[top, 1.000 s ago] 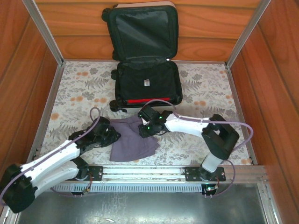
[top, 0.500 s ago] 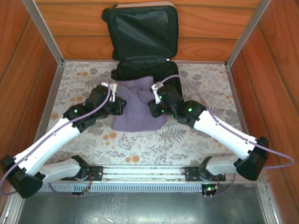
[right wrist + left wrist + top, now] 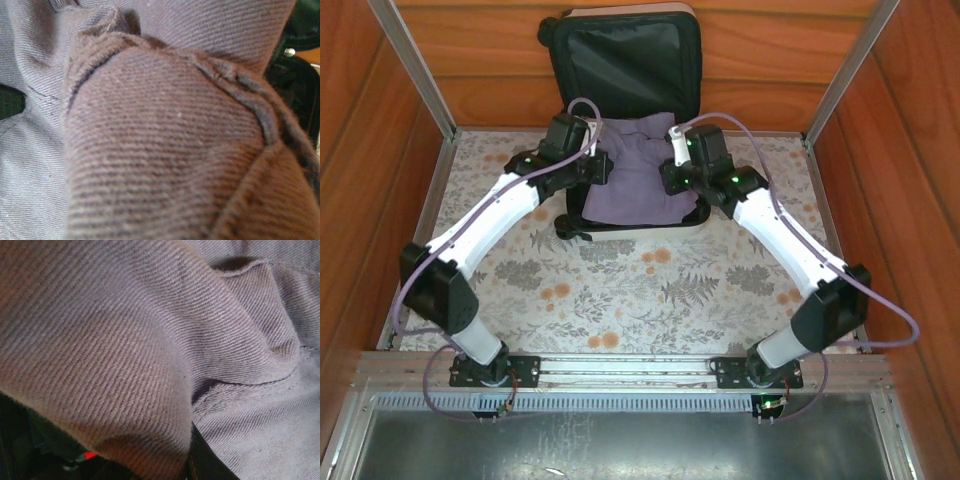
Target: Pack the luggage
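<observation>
- Luggage [image 3: 620, 60]: open at the table's [image 3: 620, 300] far edge, lid upright.
- Cloth [image 3: 635, 180]: purple, draped over the lower shell.
- Left gripper [image 3: 595, 165], right gripper [image 3: 669, 179]: arms stretched forward, each pinching a cloth edge.

White arms [image 3: 500, 215], black joints [image 3: 435, 295] (purple cables [image 3: 720, 116])

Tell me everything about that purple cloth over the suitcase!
The purple cloth is soft, dull lilac fabric with a fine twill weave and stitched seams, as the wrist views show close up. It is crumpled and folded, not flat. It sits spread over the lower half of the open luggage, covering its black lining. The left gripper meets its left side and the right gripper its right side, both seemingly pinching it.
</observation>
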